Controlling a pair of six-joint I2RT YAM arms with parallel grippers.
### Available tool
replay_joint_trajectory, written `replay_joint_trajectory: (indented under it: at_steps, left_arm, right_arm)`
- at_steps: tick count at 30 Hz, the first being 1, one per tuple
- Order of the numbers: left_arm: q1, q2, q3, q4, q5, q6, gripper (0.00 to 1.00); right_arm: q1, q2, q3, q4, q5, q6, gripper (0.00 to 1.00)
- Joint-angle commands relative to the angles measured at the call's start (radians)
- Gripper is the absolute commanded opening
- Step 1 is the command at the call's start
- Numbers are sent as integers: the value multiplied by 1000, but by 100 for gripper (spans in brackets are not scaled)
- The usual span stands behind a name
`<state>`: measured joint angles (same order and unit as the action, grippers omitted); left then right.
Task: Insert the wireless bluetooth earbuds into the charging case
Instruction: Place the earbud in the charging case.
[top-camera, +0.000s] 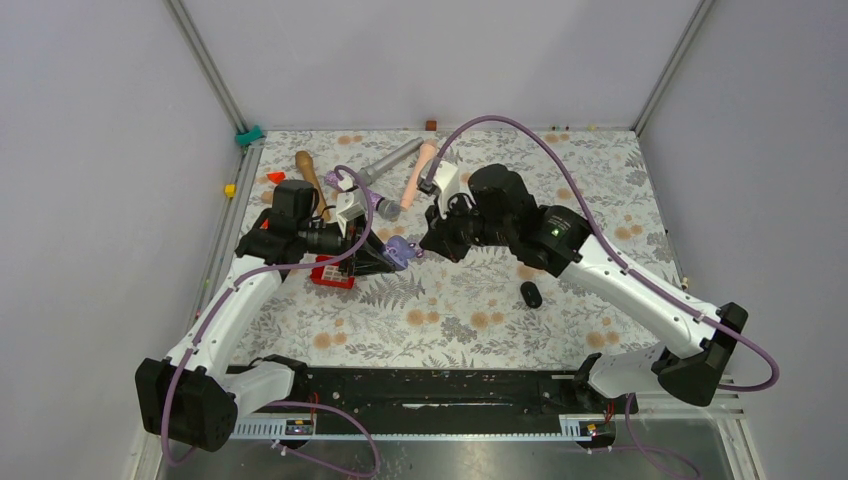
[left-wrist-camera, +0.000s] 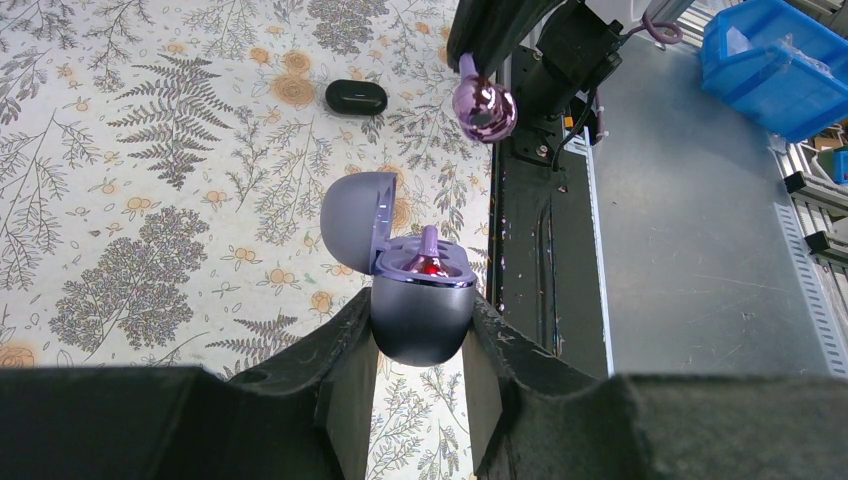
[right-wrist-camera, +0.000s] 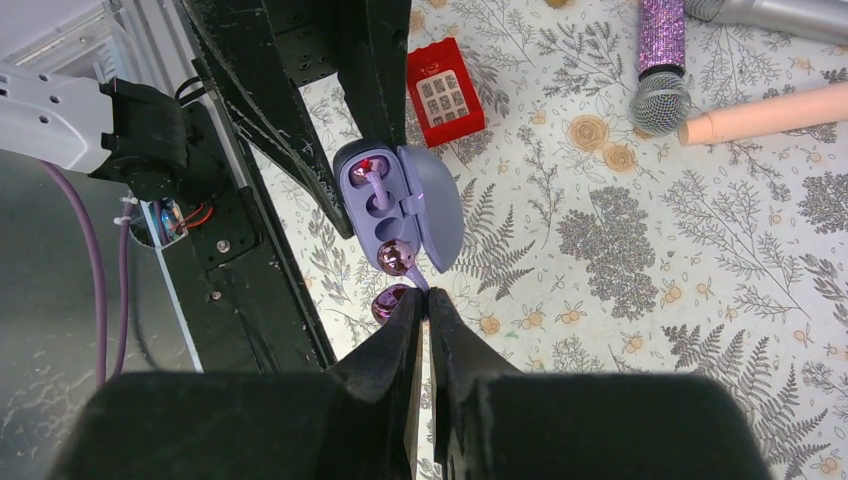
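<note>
One black oval pod nearest, alone on floral table. Farther in, left gripper clamped on body of lavender charging case; lid open, seated earbud in one well. Right gripper pinched tight on stem of shiny purple loose earbud, close by case rim, not in well. Red block near left gripper. Farthest: microphone, pink cylinder.

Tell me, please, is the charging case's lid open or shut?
Open: the lid stands swung back on its hinge from the charging case, whose base the left gripper clamps.
</note>
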<state>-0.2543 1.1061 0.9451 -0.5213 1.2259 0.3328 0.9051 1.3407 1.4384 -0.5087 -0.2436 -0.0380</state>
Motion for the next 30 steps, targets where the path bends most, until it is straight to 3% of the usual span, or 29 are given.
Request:
replay_joint_trajectory:
  at_steps: [1, 30]
  left_arm:
    - [-2, -4, -2, 40, 19, 17, 22]
    - [1, -6, -5, 40, 32, 17, 22]
  right_arm:
    - [26, 10, -19, 64, 47, 14, 9]
    - [109, 74, -57, 120, 146, -21, 6]
